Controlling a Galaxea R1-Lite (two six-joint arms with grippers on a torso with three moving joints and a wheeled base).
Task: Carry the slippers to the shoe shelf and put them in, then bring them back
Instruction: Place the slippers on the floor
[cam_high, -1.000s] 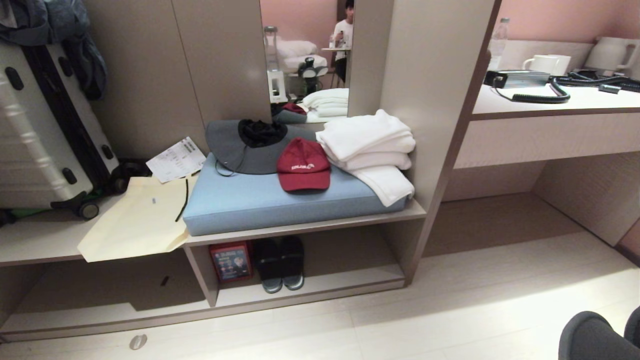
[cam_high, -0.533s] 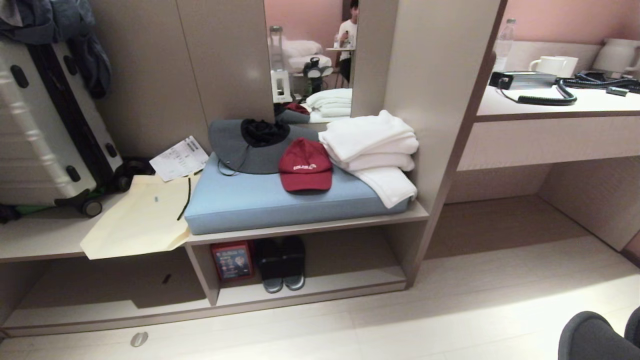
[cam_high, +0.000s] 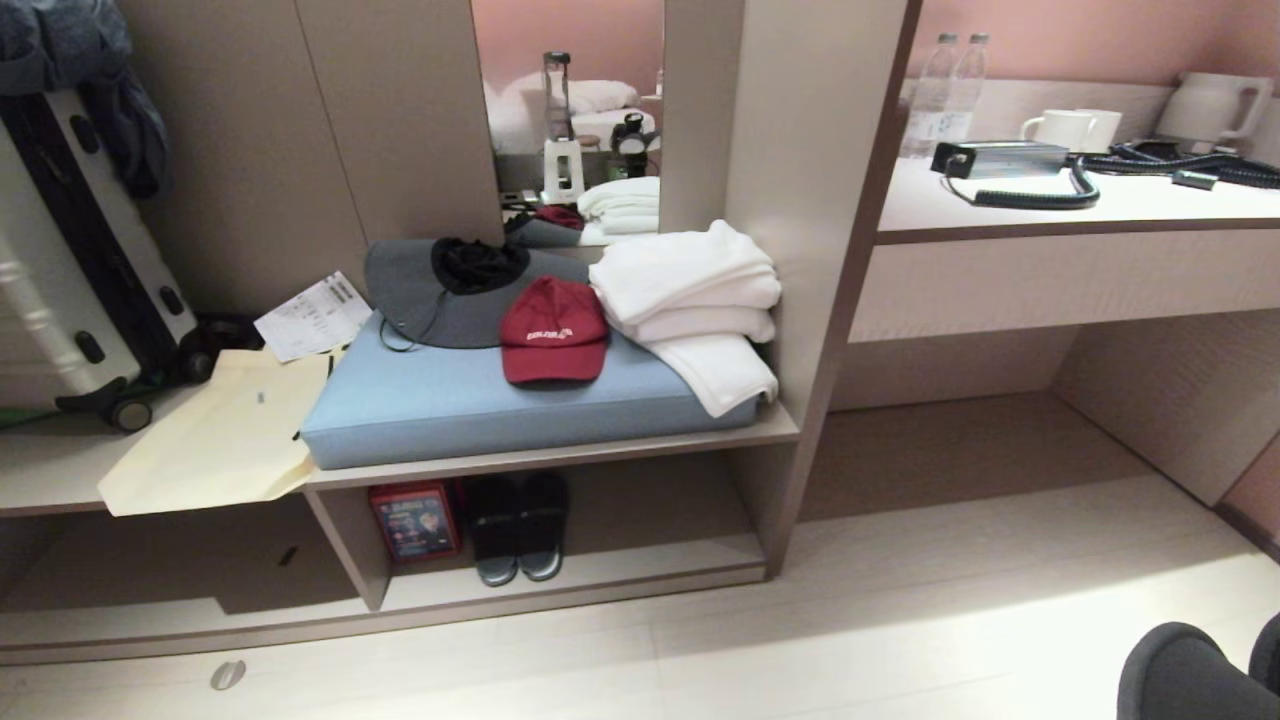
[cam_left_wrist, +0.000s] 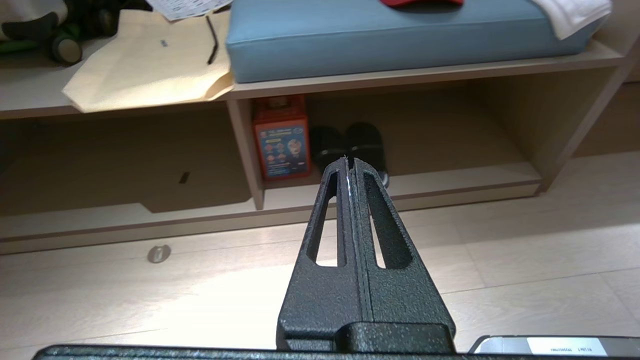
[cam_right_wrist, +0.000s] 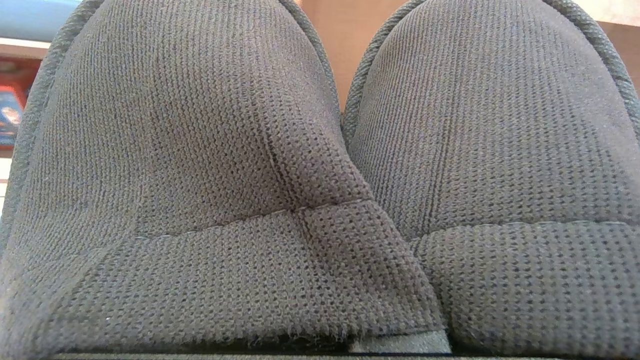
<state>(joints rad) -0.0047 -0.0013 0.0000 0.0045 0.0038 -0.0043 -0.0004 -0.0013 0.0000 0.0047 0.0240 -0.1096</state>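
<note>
The shoe shelf (cam_high: 640, 570) stands ahead over pale floor; the right gripper is clamped on the slippers (cam_right_wrist: 320, 180) (filling its view), and the left gripper (cam_left_wrist: 350, 162) is pressed together.

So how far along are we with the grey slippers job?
Pickup looks done: the slippers fill the right wrist view, apparently clamped in the right end effector, not yet at the shoe shelf. In hand: the carry. Left: placing them in beside the black pair, then bringing them back. The left end effector is shut, empty.
</note>
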